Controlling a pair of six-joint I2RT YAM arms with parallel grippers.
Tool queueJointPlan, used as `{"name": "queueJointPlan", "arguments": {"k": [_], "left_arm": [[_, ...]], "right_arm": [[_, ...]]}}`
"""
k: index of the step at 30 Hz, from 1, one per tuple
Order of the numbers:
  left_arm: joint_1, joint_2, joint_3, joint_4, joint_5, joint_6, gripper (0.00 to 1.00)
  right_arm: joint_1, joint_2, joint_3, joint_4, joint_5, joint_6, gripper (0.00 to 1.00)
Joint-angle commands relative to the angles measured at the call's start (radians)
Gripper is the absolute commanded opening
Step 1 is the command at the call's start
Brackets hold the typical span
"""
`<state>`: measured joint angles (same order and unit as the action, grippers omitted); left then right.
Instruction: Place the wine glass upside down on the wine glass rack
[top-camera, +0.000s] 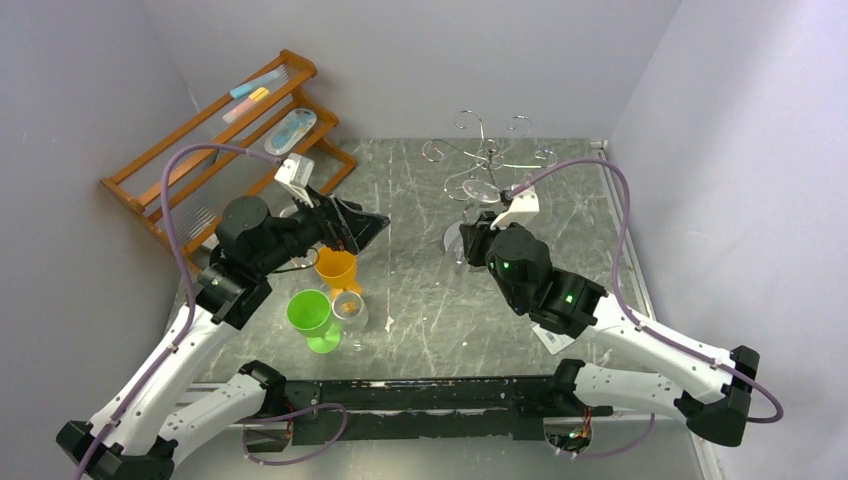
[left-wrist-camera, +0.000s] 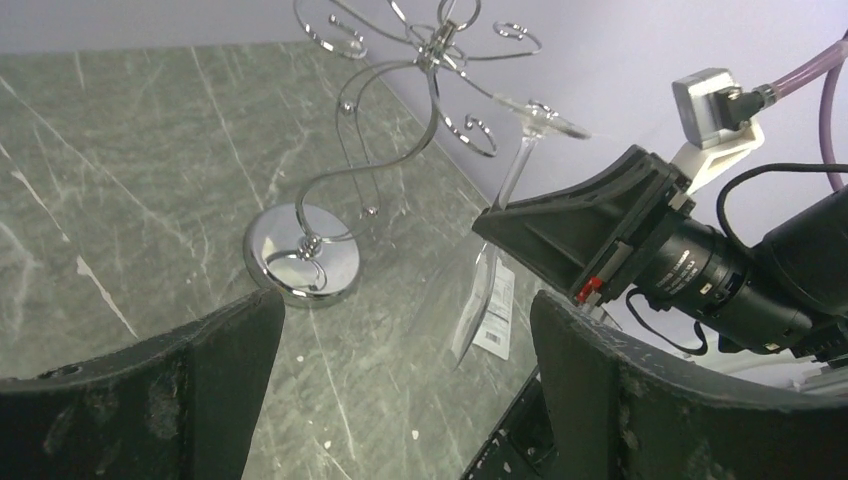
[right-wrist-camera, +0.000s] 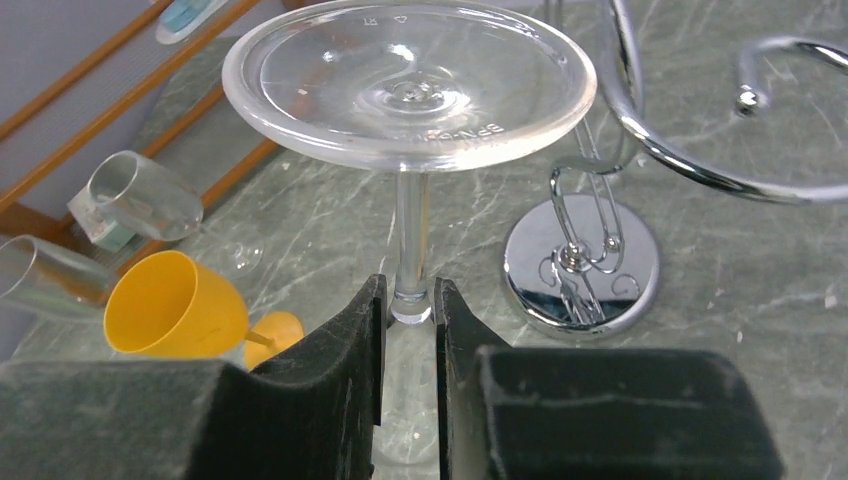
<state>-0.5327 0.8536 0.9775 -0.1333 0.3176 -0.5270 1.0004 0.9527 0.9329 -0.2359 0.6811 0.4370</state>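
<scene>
R gripper (right-wrist-camera: 410, 300) clamped on wine glass (right-wrist-camera: 410, 75) stem; glass inverted, foot up, just beside wine glass rack (right-wrist-camera: 582, 262). L gripper (left-wrist-camera: 405, 385) jaws wide apart, empty, over tabletop (left-wrist-camera: 120, 200).

Left arm (top-camera: 185, 335) stretched forward, left gripper (top-camera: 368, 226) jaws wide apart. Right arm (top-camera: 640, 335) angled inward, right gripper (right-wrist-camera: 410, 300) pinching wine glass (right-wrist-camera: 410, 85) stem.

table (top-camera: 420, 260): grey-green marble, white veining. wine glass rack (right-wrist-camera: 582, 262): silver chrome. wine glass (right-wrist-camera: 410, 85): clear. Near left: orange-yellow goblet (top-camera: 337, 268), green goblet (top-camera: 310, 312). Far left: shelf (top-camera: 300, 65), orange-brown wood. left gripper (left-wrist-camera: 405, 320), right gripper (right-wrist-camera: 410, 300): black.
</scene>
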Motion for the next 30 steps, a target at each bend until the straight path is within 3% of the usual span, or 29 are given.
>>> {"name": "queueJointPlan", "arguments": {"k": [1,5,15,30], "left_arm": [[-0.003,-0.011,-0.038,0.048,0.04,-0.051,0.97],[-0.003,-0.011,-0.03,0.02,0.033,-0.038,0.97],[-0.003,-0.009,-0.043,0.014,0.038,-0.045,0.97],[-0.002,-0.001,-0.025,-0.037,0.019,-0.033,0.97]], "right_arm": [[-0.002,-0.006,0.035,-0.029,0.12,0.131,0.0],[-0.006,0.032,0.074,-0.04,0.112,0.119,0.0],[-0.148,0.079,0.096,-0.003,-0.117,0.129,0.0],[-0.187,0.137,0.081,0.079,-0.23,0.043,0.0]]}}
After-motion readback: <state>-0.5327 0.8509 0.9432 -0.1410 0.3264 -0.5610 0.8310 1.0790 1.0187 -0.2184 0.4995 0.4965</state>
